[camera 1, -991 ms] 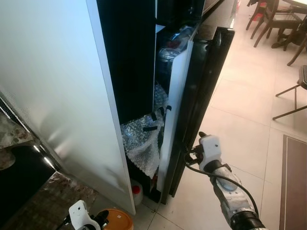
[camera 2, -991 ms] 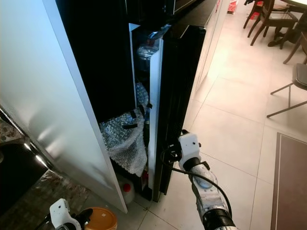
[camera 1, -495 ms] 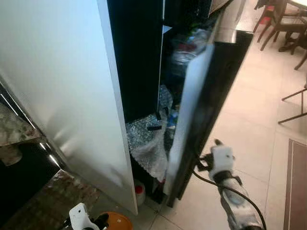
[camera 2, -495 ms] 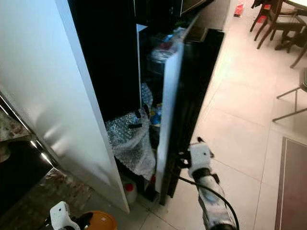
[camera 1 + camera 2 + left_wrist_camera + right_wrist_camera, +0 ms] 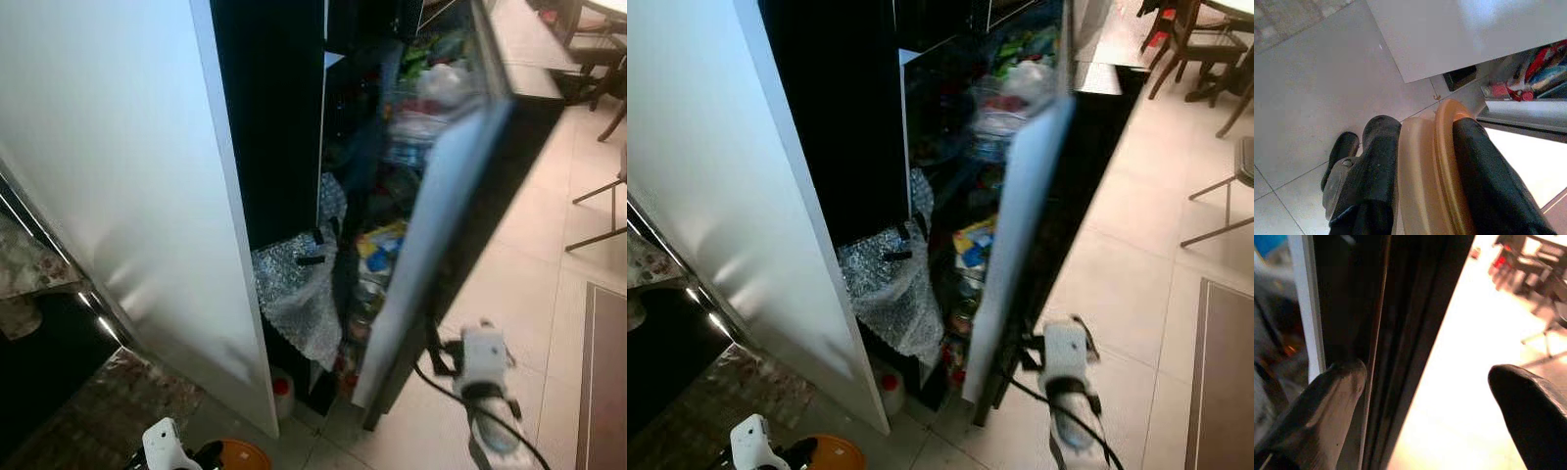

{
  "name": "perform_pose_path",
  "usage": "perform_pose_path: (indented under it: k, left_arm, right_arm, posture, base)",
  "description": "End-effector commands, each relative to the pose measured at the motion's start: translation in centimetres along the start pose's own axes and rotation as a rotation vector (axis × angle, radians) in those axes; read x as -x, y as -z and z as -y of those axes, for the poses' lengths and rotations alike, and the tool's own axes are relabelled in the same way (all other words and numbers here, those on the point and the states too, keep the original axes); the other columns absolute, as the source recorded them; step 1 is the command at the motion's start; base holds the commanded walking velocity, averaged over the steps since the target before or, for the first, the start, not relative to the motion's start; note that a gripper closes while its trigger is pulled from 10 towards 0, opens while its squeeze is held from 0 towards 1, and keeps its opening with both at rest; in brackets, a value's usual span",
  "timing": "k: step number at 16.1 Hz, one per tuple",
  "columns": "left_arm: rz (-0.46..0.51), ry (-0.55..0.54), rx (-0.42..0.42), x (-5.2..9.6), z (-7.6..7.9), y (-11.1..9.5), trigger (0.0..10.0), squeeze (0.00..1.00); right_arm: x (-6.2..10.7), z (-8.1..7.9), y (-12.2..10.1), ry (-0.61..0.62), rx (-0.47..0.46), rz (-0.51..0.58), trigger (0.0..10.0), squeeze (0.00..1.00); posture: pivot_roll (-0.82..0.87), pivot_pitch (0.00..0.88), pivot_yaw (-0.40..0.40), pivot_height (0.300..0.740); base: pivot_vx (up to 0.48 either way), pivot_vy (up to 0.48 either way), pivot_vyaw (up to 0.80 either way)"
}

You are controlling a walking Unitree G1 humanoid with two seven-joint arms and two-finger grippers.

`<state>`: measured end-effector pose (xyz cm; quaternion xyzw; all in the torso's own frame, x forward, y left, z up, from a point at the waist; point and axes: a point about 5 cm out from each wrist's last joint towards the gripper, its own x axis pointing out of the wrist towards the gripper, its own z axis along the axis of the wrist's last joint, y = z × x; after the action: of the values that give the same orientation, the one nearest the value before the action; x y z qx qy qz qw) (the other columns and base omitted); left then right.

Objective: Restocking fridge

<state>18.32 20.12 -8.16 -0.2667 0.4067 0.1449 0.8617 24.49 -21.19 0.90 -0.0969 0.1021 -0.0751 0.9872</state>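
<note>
The fridge door (image 5: 446,235) stands partly open and looks blurred in both eye views. Its white inner edge faces the robot, and its dark outer face is turned toward the tiled floor (image 5: 529,245). The right gripper (image 5: 1425,396) is at the lower edge of this door. In the right wrist view one black finger (image 5: 1327,396) rests against the dark door edge, next to the white strip, while the other finger stands well apart on the bright floor side, so the jaws are spread and hold nothing.

Inside the fridge (image 5: 989,147) many colourful packets and bottles fill the shelves, but they are too blurred to name. A crumpled sheet of clear bubble wrap (image 5: 294,294) hangs out near the bottom. Below it a small white bottle with a red cap (image 5: 282,392) stands on the floor.

The left gripper (image 5: 1420,171) is low beside the large white panel (image 5: 118,196). Its jaws are clenched on the rim of a pale container (image 5: 1442,166), which has an orange lid. Dark chairs (image 5: 1195,49) stand far away on the right.
</note>
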Motion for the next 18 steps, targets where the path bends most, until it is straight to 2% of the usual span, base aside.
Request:
perform_pose_path:
  k: [1,4,6,10,12,13,14,18]
  left_arm:
    - [-0.017,-0.015,-0.004,0.1,-0.3,0.5,10.0,0.0]
    - [-0.021,-0.017,-0.009,0.2,-0.4,0.6,10.0,0.0]
    - [-0.022,-0.018,-0.013,0.2,-0.4,0.6,10.0,0.0]
    - [-0.025,-0.021,-0.015,0.2,-0.6,0.7,10.0,0.0]
    - [-0.025,-0.021,-0.018,0.2,-0.6,0.7,10.0,0.0]
    - [-0.026,-0.021,-0.02,0.2,-0.6,0.7,10.0,0.0]
    - [-0.026,-0.022,-0.02,0.2,-0.6,0.7,10.0,0.0]
    - [-0.027,-0.023,-0.028,0.2,-0.6,0.7,10.0,0.0]
  right_arm:
    - [0.3,1.1,0.9,0.076,0.004,-0.054,10.0,0.0]
    - [1.5,2.7,3.9,0.202,-0.035,-0.23,10.0,0.0]
    - [2.3,3.1,5.5,0.232,-0.046,-0.341,10.0,0.0]
    - [2.4,0.4,6.8,0.03,-0.094,-0.485,10.0,0.0]
    - [2.0,-0.6,6.4,-0.064,-0.141,-0.472,10.0,0.0]
    - [1.4,-1.4,5.5,-0.162,-0.131,-0.409,10.0,0.0]
    - [0.9,-1.9,4.8,-0.207,-0.138,-0.37,10.0,0.0]
    - [-1.9,-2.6,0.9,-0.318,-0.134,-0.211,10.0,0.0]
  posture:
    - [-0.02,0.0,-0.011,0.74]
    - [-0.02,0.0,-0.011,0.74]
    - [-0.02,0.0,-0.013,0.74]
    - [-0.02,0.0,-0.01,0.74]
    - [-0.02,0.0,-0.011,0.74]
    - [-0.02,0.0,-0.009,0.74]
    - [-0.02,0.0,-0.008,0.74]
    - [-0.02,0.0,-0.003,0.74]
  base:
    - [0.0,0.0,0.0]
    - [0.0,0.0,0.0]
    - [0.0,0.0,0.0]
    - [0.0,0.0,0.0]
    - [0.0,0.0,0.0]
    - [0.0,0.0,0.0]
    - [0.0,0.0,0.0]
    - [0.0,0.0,0.0]
